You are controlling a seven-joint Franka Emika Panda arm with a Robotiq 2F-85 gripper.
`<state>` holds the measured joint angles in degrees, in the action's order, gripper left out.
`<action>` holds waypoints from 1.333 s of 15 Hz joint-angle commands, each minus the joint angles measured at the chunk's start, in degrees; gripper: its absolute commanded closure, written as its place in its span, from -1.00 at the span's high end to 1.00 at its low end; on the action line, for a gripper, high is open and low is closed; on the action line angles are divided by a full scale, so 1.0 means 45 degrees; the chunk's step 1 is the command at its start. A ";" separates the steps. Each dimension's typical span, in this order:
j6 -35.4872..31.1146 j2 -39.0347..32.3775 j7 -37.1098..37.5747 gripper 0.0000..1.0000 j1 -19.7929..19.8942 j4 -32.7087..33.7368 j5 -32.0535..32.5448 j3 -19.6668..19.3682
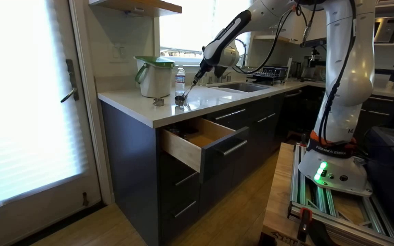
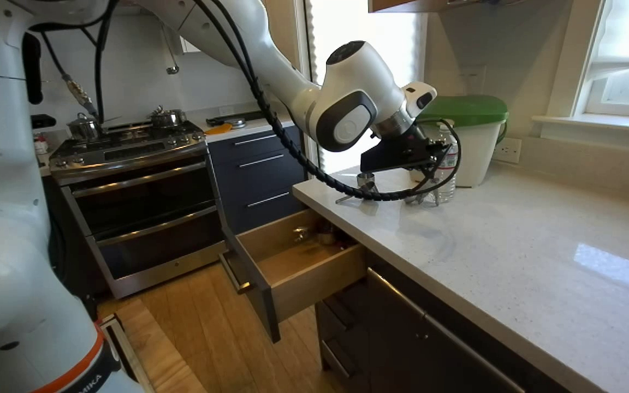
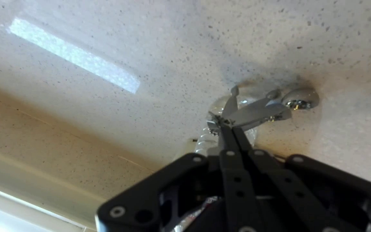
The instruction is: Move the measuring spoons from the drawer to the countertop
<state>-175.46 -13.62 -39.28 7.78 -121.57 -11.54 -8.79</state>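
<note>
Nearest, the drawer (image 1: 212, 157) is standing open, and toward its back some dark objects (image 2: 325, 234) are lying; whether more spoons are lying among them, I cannot tell. Over the white surface (image 1: 214, 102), the gripper (image 3: 232, 129) is pinching the measuring spoons (image 3: 251, 112), and their far ends are hanging low; whether they are touching the surface, I cannot see. I am judging the task as nearly finished: these spoons are already hanging outside the drawer, and only setting down and releasing are waiting. Beside them, apart, a small metal cup (image 1: 158, 101) is resting on the surface, perhaps belonging to the same set. Behind, a water bottle (image 1: 180, 80) and a lidded bin (image 1: 156, 80) are standing.
</note>
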 commanded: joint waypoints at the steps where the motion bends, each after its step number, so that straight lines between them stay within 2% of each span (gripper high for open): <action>1: 0.0068 -0.0377 -0.0494 -0.99 0.0397 0.0059 -0.0094 0.0136; 12: 0.0217 -0.1264 -0.0684 -0.99 0.1138 0.0236 -0.0167 0.0268; 13: 0.0215 -0.1314 -0.0650 -0.60 0.1149 0.0242 -0.0158 0.0256; 20: 0.0470 -0.1207 -0.0554 0.41 0.1114 0.0178 -0.0094 0.0192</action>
<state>-175.40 -19.19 -41.31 12.11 -121.37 -11.66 -8.45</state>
